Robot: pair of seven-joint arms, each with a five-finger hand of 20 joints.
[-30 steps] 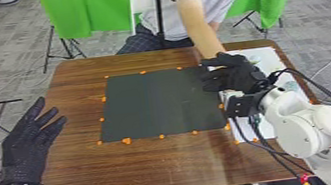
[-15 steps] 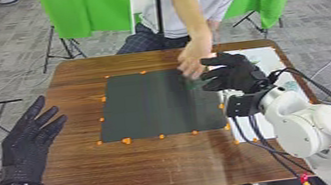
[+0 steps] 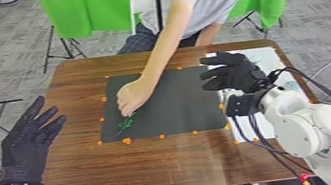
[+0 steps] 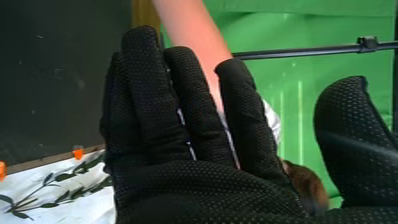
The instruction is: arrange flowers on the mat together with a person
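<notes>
Near edge: a broad band of the brown table (image 3: 175,167) runs between its front edge and the dark mat (image 3: 178,114), giving room ahead of both arms.
Left edge: the left robot hand (image 3: 25,146) is upright over it, fingers straight and spread; a strip of wood separates it from the mat.
Right edge: the right arm (image 3: 295,123) and its cables cross the white sheet (image 3: 269,56), leaving little free way there.
Right robot hand: above the mat's right border and the sheet, near the far end; in the right wrist view its fingers are straight, slightly parted, thumb held well out.
Mat: ringed by orange markers (image 3: 127,141); open surface lies between the person's hand (image 3: 135,95) and the right robot hand.
Far edge: the person's arm (image 3: 168,47) reaches over it, with green cloth (image 3: 82,19) behind.
Change: the person's hand, earlier beside the right robot hand, has crossed to the mat's near-left part; both robot hands have stayed put.
Sprig: a slim green leafy sprig (image 3: 125,124), slanting from the person's fingers toward the mat's near-left corner; whether it rests flat I cannot tell.
Other sprigs: dark-leaved, thin-stemmed greenery (image 4: 67,192) on the white sheet.
</notes>
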